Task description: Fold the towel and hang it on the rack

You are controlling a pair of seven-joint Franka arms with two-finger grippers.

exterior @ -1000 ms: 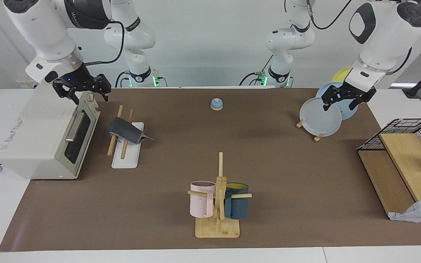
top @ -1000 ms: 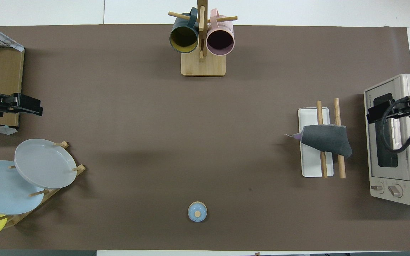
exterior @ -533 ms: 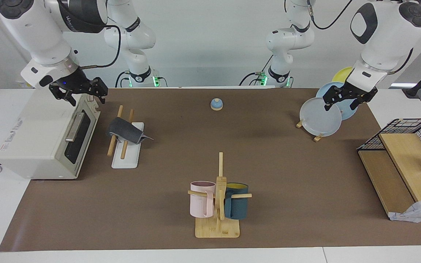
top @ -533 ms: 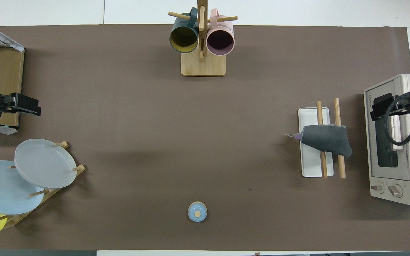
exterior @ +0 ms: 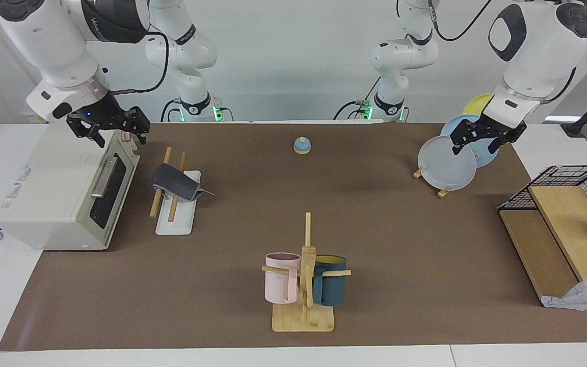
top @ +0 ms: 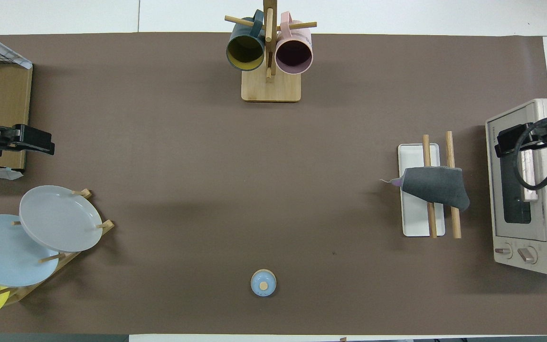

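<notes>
The towel [exterior: 172, 185] hangs folded over the two wooden dowels of the rack [exterior: 173, 225], dark grey face out, with a small purple corner sticking out toward the table's middle. It also shows in the overhead view [top: 433, 188], draped across the rack [top: 416, 224]. My right gripper [exterior: 120, 136] is open and empty, raised over the toaster oven's front edge, apart from the towel; it also shows in the overhead view [top: 502, 142]. My left gripper [exterior: 473, 149] is open and empty, up beside the plate stand; it also shows in the overhead view [top: 45, 145].
A toaster oven [exterior: 59, 188] stands beside the rack at the right arm's end. A plate stand with round plates [exterior: 446, 164] and a shelf with a wire basket [exterior: 563, 224] are at the left arm's end. A mug tree [exterior: 304, 275] and a small blue bell [exterior: 301, 146] stand mid-table.
My right gripper has stayed almost still over the oven. The left gripper has barely shifted. The towel stays on the rack.
</notes>
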